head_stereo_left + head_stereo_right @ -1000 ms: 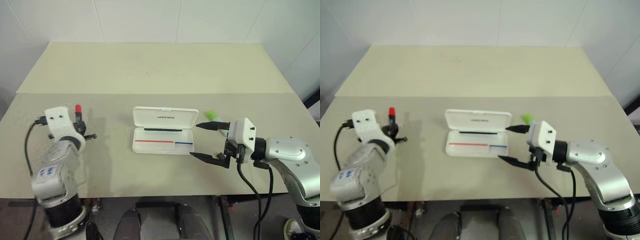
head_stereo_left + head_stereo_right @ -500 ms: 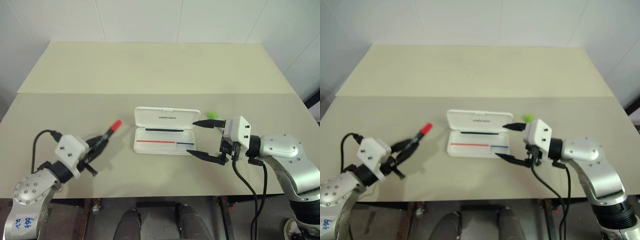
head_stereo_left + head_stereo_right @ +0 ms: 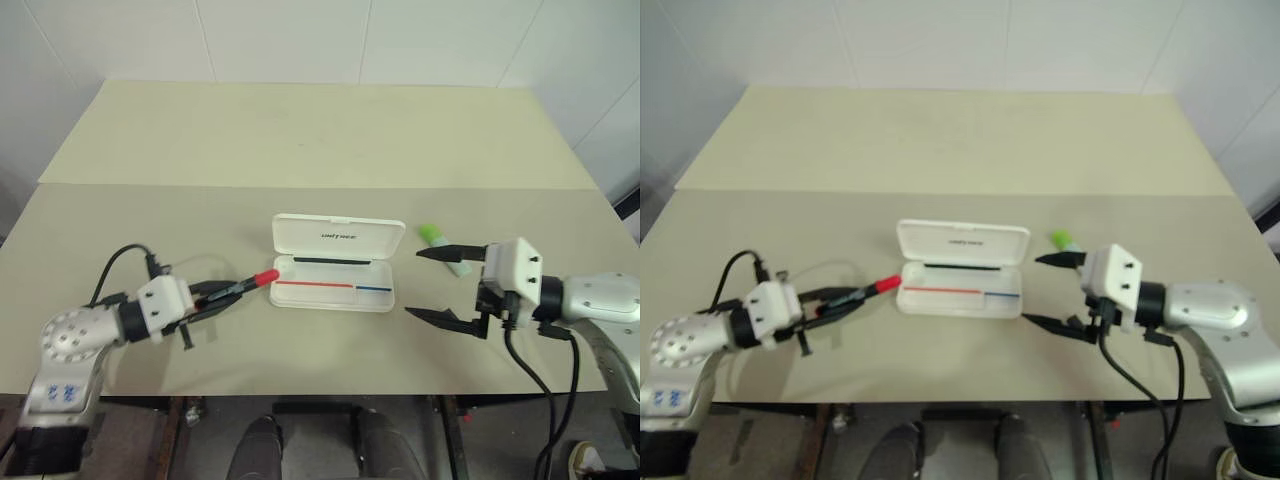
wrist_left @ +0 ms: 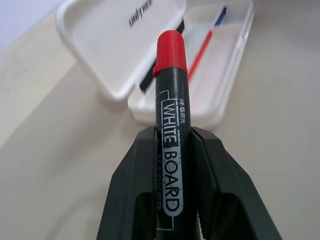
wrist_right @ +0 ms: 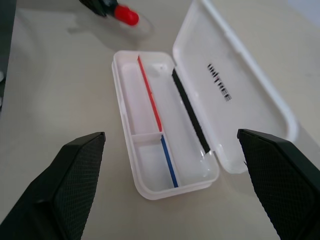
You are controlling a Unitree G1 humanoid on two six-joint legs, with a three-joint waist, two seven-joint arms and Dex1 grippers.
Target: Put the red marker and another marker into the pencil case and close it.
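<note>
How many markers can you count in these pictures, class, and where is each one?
2. The red marker is gripped in the left gripper, its cap just left of the open pencil case. The green marker lies on the table right of the case. None seem hidden.

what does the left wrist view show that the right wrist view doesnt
Left wrist view alone: the left gripper shut on the red marker, whose black barrel reads WHITE BOARD, red cap pointing at the case.

Right wrist view alone: the right gripper with its fingers wide open just right of the case, and the divider splitting the tray into compartments.

Both: the open white pencil case on the table, its lid with dark logo text, the red and blue lines inside, and the marker's red cap.
</note>
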